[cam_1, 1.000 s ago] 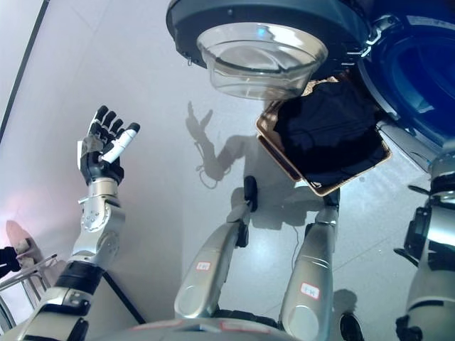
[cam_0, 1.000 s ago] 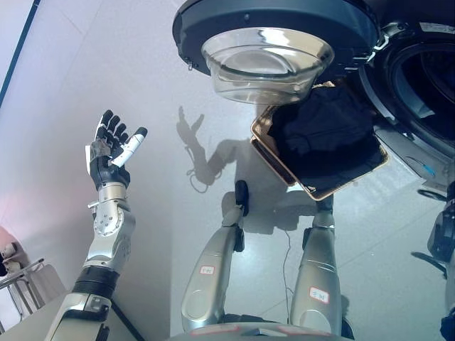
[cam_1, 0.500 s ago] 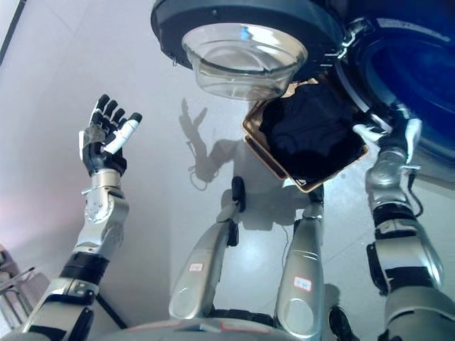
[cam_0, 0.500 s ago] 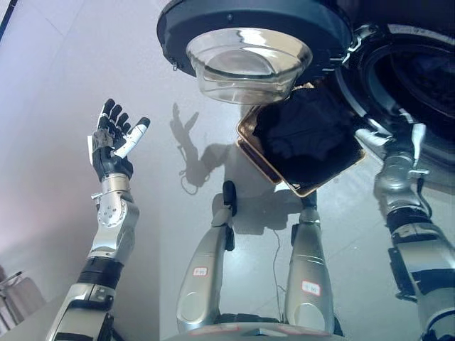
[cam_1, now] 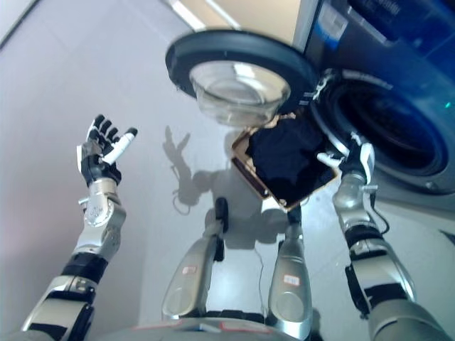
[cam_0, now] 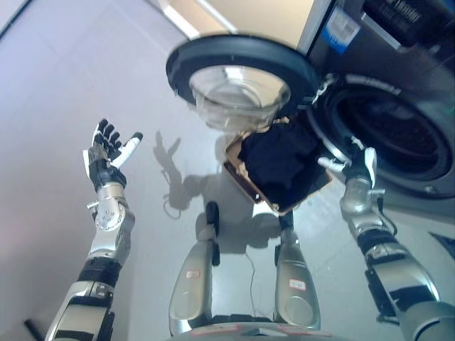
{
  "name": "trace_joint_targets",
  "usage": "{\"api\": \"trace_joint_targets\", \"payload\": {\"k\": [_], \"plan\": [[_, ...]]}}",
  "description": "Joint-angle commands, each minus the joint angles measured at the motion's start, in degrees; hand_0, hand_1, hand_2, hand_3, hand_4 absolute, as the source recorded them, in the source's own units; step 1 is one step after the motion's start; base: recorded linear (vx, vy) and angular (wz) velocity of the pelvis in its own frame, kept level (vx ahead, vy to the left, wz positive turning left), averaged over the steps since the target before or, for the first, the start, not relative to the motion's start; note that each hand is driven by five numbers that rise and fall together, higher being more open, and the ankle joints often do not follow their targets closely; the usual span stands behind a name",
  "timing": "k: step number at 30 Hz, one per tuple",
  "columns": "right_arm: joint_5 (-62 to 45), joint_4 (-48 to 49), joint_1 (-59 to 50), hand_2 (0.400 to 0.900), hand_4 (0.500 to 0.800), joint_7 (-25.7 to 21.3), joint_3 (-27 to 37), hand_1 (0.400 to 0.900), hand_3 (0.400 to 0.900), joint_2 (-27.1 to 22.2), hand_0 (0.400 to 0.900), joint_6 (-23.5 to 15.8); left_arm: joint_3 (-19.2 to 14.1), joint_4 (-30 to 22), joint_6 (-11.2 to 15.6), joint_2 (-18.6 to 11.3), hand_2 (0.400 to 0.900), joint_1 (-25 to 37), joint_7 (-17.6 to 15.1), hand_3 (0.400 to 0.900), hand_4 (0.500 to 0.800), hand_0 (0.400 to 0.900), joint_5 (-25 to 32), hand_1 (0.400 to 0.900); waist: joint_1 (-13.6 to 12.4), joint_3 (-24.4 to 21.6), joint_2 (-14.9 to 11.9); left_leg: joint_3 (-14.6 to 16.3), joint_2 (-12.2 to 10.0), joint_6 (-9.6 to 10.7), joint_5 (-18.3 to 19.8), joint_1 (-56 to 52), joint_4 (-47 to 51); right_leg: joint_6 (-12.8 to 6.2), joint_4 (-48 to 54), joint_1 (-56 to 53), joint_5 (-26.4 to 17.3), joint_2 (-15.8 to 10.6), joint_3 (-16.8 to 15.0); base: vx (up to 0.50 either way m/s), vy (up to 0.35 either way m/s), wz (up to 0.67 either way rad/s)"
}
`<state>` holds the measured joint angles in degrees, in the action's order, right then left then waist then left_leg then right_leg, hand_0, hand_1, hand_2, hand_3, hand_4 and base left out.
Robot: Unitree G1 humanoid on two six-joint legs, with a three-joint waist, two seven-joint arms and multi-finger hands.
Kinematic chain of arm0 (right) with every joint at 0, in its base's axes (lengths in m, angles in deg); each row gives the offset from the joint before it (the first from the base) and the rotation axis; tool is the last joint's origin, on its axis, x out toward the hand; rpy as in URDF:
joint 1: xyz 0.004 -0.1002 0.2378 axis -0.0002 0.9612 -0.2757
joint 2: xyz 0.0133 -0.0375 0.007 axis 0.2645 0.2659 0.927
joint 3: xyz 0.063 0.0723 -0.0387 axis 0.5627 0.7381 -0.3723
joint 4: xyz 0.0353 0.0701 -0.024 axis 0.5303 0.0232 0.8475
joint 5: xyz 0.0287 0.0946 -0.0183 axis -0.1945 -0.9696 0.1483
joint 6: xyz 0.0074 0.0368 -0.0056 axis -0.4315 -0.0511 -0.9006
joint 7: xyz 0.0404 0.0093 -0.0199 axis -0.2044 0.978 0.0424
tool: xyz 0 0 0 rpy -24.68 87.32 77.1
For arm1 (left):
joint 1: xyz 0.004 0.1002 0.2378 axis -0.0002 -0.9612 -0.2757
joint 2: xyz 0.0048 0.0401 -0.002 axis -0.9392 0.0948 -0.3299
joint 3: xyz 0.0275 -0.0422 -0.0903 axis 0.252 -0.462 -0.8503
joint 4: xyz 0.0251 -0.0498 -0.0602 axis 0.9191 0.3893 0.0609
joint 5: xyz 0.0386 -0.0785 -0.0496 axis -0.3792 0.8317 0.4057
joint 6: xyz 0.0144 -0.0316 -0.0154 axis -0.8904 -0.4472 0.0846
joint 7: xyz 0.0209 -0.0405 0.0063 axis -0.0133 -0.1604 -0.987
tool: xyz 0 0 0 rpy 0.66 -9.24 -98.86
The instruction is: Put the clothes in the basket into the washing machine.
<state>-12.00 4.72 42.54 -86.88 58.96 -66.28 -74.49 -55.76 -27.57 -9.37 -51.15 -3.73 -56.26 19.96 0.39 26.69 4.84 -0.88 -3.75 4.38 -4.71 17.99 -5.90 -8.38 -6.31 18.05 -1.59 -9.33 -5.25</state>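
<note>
Basket (cam_0: pixel 242 174): tan, rectangular, on the floor (cam_0: pixel 85 85) just below the open door (cam_0: pixel 242 67) and left of the drum mouth. Its long axis runs from upper left to lower right in the view, one corner pointing toward the robot.

Contents: dark clothes (cam_0: pixel 277 160), heaped and filling most of the basket, rising above its rim. Single pieces cannot be told apart.

Washer (cam_0: pixel 398 92): dark front-loader at the right. The round door with its clear glass bowl is swung out to the left, over the basket's far end. Drum (cam_0: pixel 387 138) dark inside; contents cannot be told.

Left hand (cam_0: pixel 108 153): raised well to the left of the basket, palm up, fingers spread and straight, holding nothing.

Right hand (cam_0: pixel 353 169): at the basket's right edge, by the lower rim of the drum opening, fingers pointing up and loosely extended. No cloth visible in it.

Change from half a second ago: the whole view has shifted, showing more of the washer front. The right hand has come in from farther right to the basket's right edge; the left hand stays raised and spread.
</note>
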Motion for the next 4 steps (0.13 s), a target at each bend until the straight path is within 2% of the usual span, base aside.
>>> {"api": "trace_joint_targets", "payload": {"k": [1, 4], "plan": [[1.28, 2.07, 4.7, 0.9, 0.8, -0.43, -1.25, 0.9, 0.9, 0.99, 0.9, -3.54, -3.3, 1.33, 3.64, -1.66, 0.9, 0.49, -0.19, 0.9, 0.8, 0.9, -3.85, 0.9, 0.85, -10.39, -3.12, -3.58, -5.92, 3.55, 1.94, 1.58, -2.33, -1.17, -0.64, -0.46, -2.33, -2.09, -0.68, 0.08, -0.053, 0.02], [2.0, 2.68, 7.67, 0.9, 0.8, 0.42, -0.72, 0.9, 0.9, 2.29, 0.9, -3.62, -3.64, 0.83, 3.26, -1.6, 0.9, -1.16, 0.65, 0.9, 0.8, 0.9, -4.27, 0.9, 1.09, -11.87, -4.15, -3.56, -6.79, 3.71, 2.1, -1.14, -1.52, -1.15, -0.01, -2.9, -1.96, -1.41, -0.11, 0.07, -0.029, 0.02]]}}
